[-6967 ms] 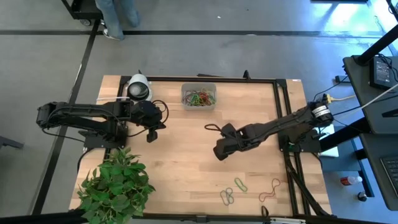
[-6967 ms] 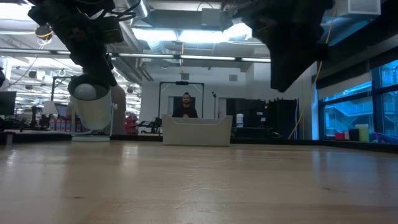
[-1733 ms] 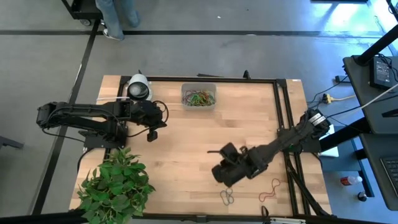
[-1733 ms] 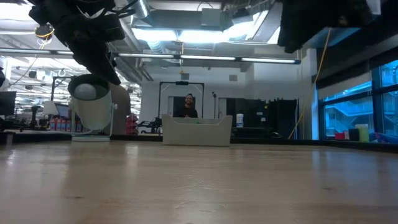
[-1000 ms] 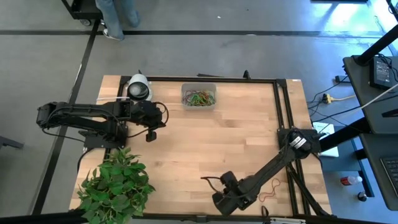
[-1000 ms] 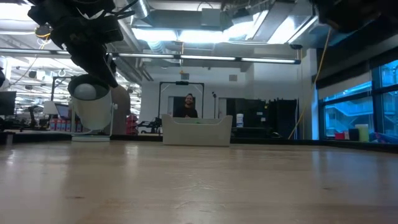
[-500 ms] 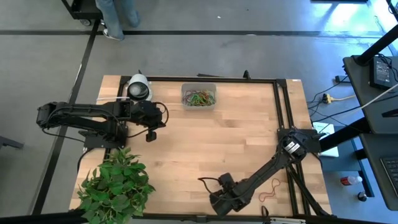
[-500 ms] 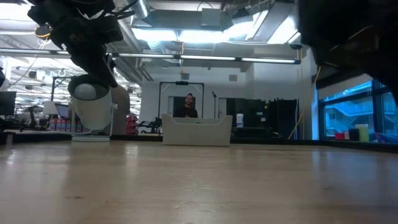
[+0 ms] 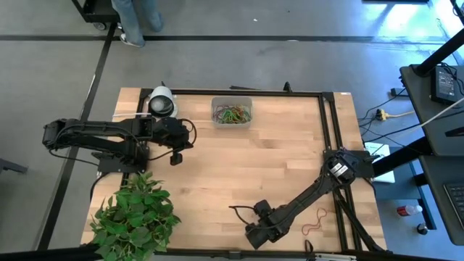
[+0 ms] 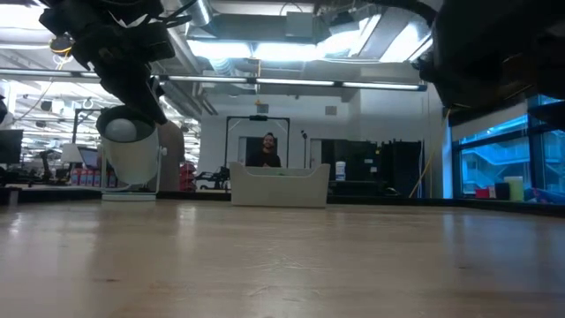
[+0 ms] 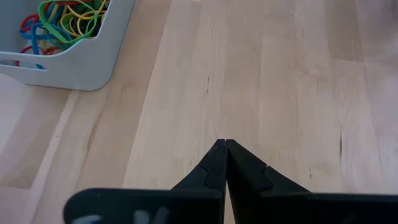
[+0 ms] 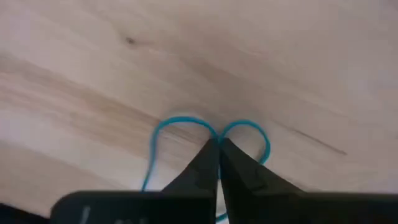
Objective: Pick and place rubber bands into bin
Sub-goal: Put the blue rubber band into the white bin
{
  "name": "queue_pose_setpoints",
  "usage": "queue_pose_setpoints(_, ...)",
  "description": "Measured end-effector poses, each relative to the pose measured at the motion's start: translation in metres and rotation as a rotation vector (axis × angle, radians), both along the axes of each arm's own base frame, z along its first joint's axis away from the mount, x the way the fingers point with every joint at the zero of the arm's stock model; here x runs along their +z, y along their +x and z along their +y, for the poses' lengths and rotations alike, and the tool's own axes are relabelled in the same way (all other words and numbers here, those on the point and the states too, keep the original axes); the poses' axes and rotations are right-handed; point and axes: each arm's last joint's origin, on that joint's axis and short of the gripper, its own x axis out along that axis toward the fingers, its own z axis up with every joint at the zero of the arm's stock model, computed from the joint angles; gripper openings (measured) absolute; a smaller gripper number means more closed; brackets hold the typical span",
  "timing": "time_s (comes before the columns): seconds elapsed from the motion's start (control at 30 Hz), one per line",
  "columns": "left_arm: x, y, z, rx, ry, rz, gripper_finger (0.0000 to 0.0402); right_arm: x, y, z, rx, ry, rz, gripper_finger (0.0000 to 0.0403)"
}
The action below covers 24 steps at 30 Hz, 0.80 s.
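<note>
right gripper: [image 12: 218, 142] low at the near edge of the table [image 9: 217, 174], fingers pressed together, pinching a green-blue rubber band [image 12: 186, 124] against the wood; the band bulges in two loops, one on each side of the fingertips.
right arm: reaches from its base at the table's right side down to the near edge, seen from above with the gripper [image 9: 255, 233] close to the front rail.
left gripper: [image 11: 225, 144] waits over the left part of the table, fingers pressed together with nothing between them, tips above bare wood.
bin: [image 9: 232, 113] at the far edge of the table near the middle, well apart from the right gripper; holds a tangle of green, red, orange and yellow bands [image 11: 65, 15].
loose band: a reddish rubber band [image 9: 315, 221] lies on the table near the front right corner, just beside the right arm.
dome-shaped device: [image 9: 161, 103] white and black, at the far left corner, near the left gripper.
plant: [image 9: 134, 214] leafy green, at the near left corner.
</note>
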Motion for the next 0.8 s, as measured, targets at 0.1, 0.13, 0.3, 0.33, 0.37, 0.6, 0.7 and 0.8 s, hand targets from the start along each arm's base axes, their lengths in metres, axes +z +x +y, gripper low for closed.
queue_pose_setpoints(0.1, 0.0, 0.0, 0.0, 0.001, -0.001, 0.0, 0.0001, 0.011, 0.0, -0.013, 0.013, -0.048, 0.007, 0.0008)
queue_pose_setpoints(0.13, 0.0, 0.0, 0.0, 0.001, -0.001, 0.0, 0.0001, 0.02, -0.001, -0.021, 0.021, -0.068, 0.014, 0.0005)
queue_pose_setpoints(0.3, 0.001, 0.001, 0.0, 0.002, 0.001, -0.013, 0.0001, 0.062, -0.001, -0.061, 0.058, -0.169, 0.015, 0.0002)
queue_pose_setpoints(0.33, 0.001, 0.001, 0.0, 0.001, 0.001, -0.014, 0.0001, 0.068, 0.0, -0.07, 0.072, -0.187, 0.015, 0.0002)
queue_pose_setpoints(0.37, 0.001, 0.001, 0.0, 0.001, 0.001, -0.016, 0.0001, 0.077, 0.001, -0.08, 0.084, -0.195, 0.0, 0.0002)
queue_pose_setpoints(0.6, 0.002, 0.002, 0.0, 0.01, -0.005, -0.025, 0.0001, 0.116, 0.021, -0.175, 0.191, -0.304, -0.056, 0.0001)
queue_pose_setpoints(0.7, 0.003, 0.003, 0.001, 0.011, -0.002, -0.04, 0.0001, 0.123, 0.031, -0.221, 0.242, -0.322, -0.074, 0.0)
queue_pose_setpoints(0.8, 0.003, 0.003, 0.001, 0.017, -0.002, -0.044, 0.0001, 0.124, 0.043, -0.266, 0.283, -0.348, -0.127, 0.0)
